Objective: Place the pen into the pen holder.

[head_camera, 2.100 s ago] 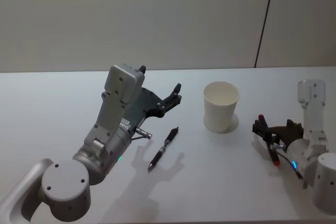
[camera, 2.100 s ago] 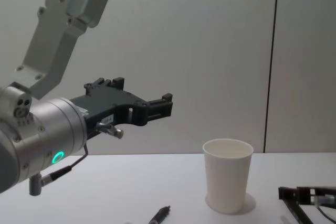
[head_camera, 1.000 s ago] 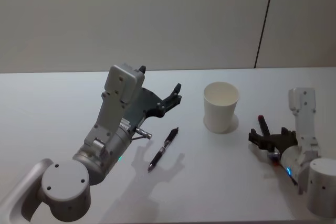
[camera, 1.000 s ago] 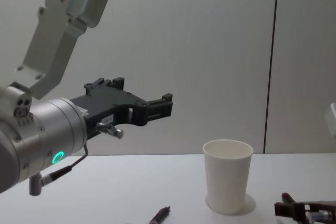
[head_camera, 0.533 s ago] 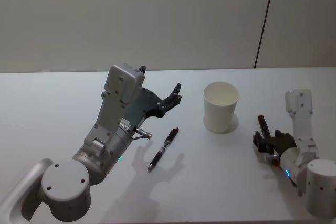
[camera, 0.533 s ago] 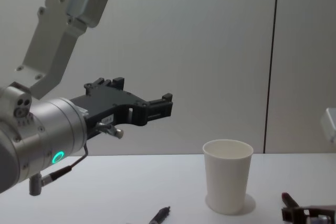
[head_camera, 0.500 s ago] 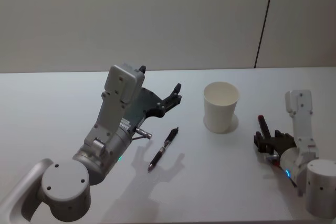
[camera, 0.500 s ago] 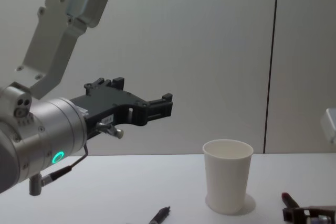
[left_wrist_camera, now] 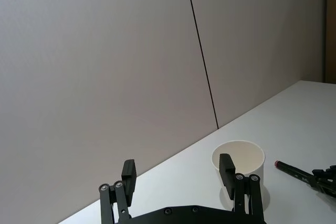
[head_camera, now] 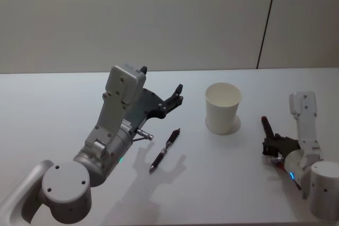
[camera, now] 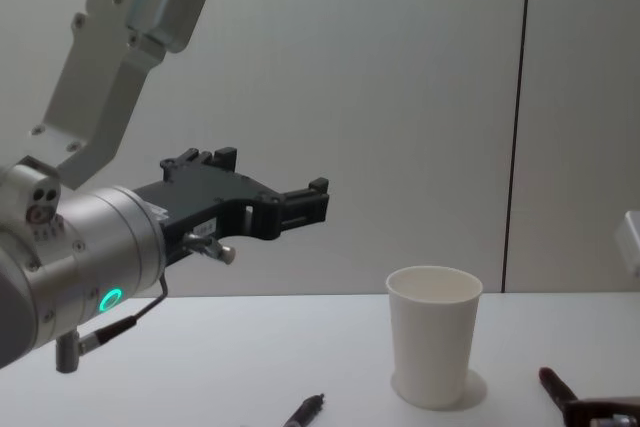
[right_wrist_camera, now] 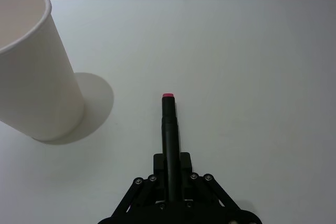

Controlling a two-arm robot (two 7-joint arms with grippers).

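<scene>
Pen (right_wrist_camera: 169, 124) with a red end sits clamped in the right claw (right_wrist_camera: 169, 162), its barrel sticking out forward from the closed jaws and lying low and close to level over the table (head_camera: 63, 109). The pen holder (head_camera: 222, 108), a white paper cup, stands ahead of this claw and off to its left, well apart from the pen's tip.

The main risk, as I judge it, is the cup itself. It looks light and empty, so a pen brought in low or slanted could strike the wall or rim and push it over. The pen looks longer than the cup is tall, so, let go off-centre, it may lean and tip the cup. With so much barrel ahead of the jaws, it could also swivel in the grip while being turned upright.

The right wrist view shows the grip plainly. The head view adds a second, black pen (head_camera: 164, 150) lying on the table just below the left claw (head_camera: 175, 98). That claw hangs spread open and empty, with the cup farther ahead of it. The chest view shows how high above the table it hangs.
</scene>
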